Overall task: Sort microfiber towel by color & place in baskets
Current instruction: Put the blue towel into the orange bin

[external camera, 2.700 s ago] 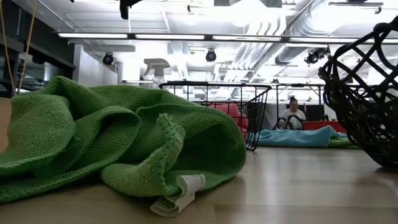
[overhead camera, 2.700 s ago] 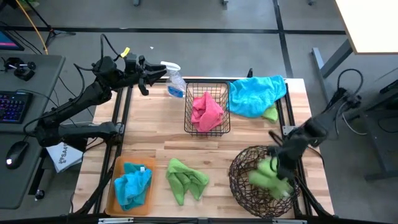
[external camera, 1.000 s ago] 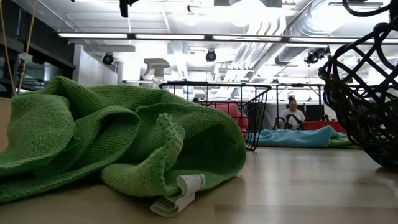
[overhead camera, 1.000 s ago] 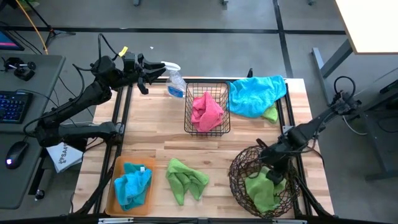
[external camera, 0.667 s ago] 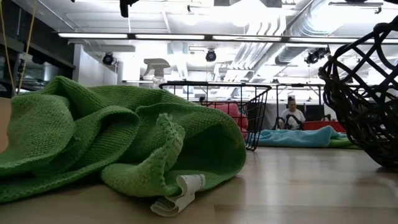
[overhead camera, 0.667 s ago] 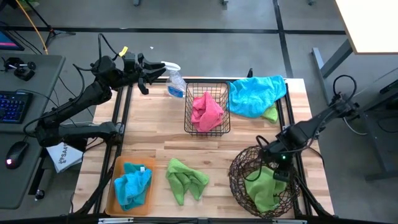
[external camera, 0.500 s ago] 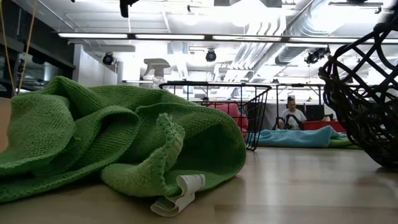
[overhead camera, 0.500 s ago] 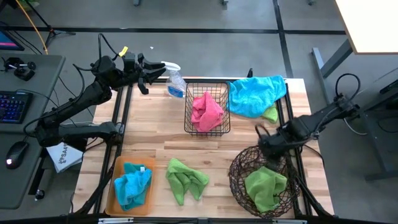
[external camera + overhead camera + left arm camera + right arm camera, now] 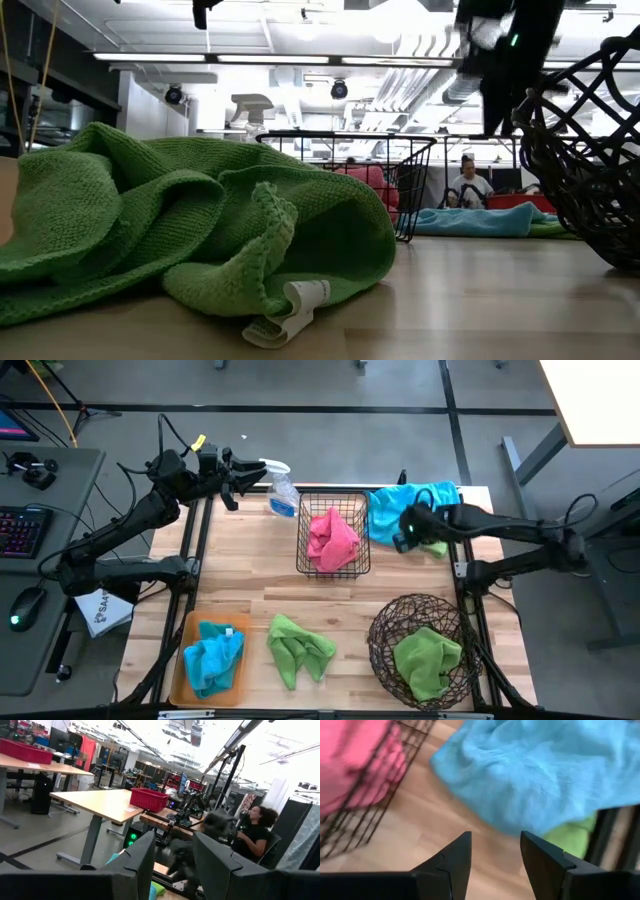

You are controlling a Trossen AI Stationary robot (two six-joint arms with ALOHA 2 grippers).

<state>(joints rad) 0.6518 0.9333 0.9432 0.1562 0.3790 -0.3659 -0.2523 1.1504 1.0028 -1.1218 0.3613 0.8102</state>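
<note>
A black wire basket (image 9: 334, 532) holds a pink towel (image 9: 332, 538). A round twig basket (image 9: 420, 650) at the near right holds a green towel (image 9: 427, 662). An orange tray (image 9: 183, 666) at the near left holds a blue towel (image 9: 213, 657). A blue towel (image 9: 412, 510) lies at the far right, over part of a green towel (image 9: 434, 544). Another green towel (image 9: 298, 647) lies at the near middle. My right gripper (image 9: 407, 528) is open and empty above the blue towel's near left part (image 9: 530, 775). My left gripper (image 9: 232, 485) is open and empty over the far left edge.
A clear spray bottle (image 9: 280, 488) stands at the far edge, left of the wire basket. Bare wood (image 9: 250, 575) lies between the wire basket and the tray. In the low view the near green towel (image 9: 190, 230) fills the left and the twig basket (image 9: 585, 150) the right.
My right gripper has moved away from the twig basket, leaving the green towel inside it, and has swung toward the table's far edge to the blue towel beside the wire basket. The green towel has settled crumpled in the twig basket.
</note>
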